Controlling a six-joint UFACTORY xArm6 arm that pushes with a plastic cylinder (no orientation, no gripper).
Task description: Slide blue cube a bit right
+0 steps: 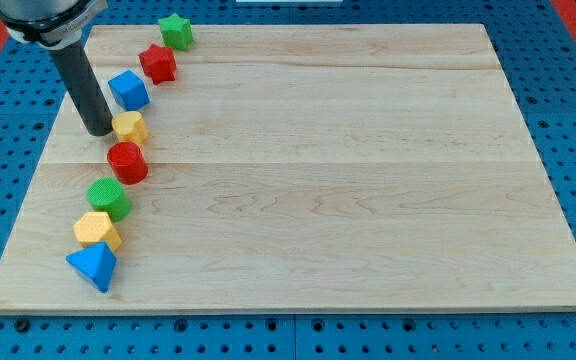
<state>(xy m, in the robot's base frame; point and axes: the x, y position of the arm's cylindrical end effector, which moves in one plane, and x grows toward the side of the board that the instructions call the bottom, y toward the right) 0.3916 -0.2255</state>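
The blue cube [128, 90] sits near the upper left of the wooden board [348, 180]. My tip [100, 131] rests on the board just below and left of the blue cube, touching or nearly touching the left side of a small yellow block [131, 127]. The dark rod rises from the tip toward the view's top left.
Blocks form a curved line down the board's left side: green star [176, 31], red star [158, 63], red cylinder [127, 163], green cylinder [109, 198], yellow block [97, 231], blue pyramid-like block [93, 266]. A blue pegboard surrounds the board.
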